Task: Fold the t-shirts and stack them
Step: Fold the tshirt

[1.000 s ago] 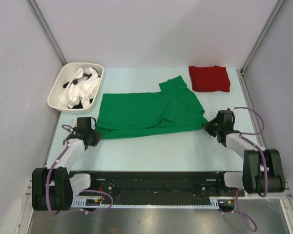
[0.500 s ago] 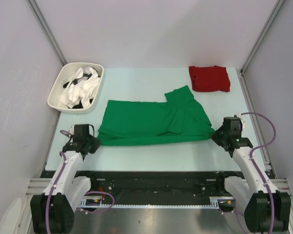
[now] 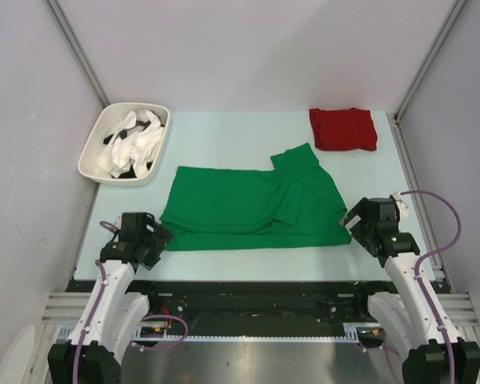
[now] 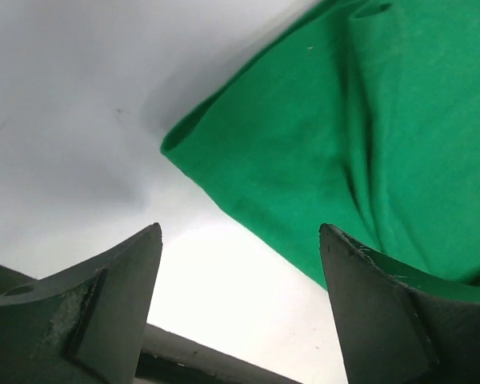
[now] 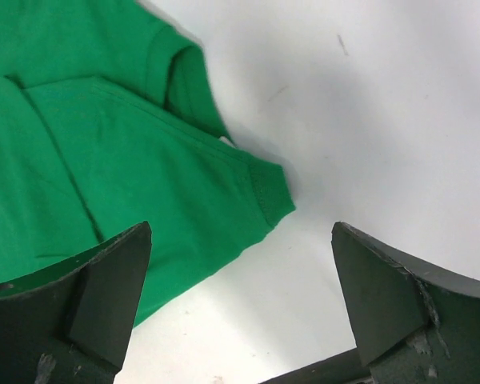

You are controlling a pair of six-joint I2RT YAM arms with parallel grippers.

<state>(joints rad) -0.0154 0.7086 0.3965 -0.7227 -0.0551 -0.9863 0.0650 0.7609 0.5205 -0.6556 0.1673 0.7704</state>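
Note:
The bright green t-shirt lies partly folded in the middle of the table, one sleeve sticking up at the far right. Its near-left corner shows in the left wrist view, its hemmed near-right corner in the right wrist view. The dark red t-shirt lies folded square at the far right. My left gripper is open and empty just off the green shirt's near-left corner. My right gripper is open and empty just off its near-right corner. No cloth lies between either pair of fingers.
A white tub holding white and black cloths stands at the far left. The table's front edge and a black rail run just below both grippers. Grey walls close in both sides.
Both grippers pulled the green shirt's near edge toward the front of the table, then let go. Both now stand open and drawn back from its corners.

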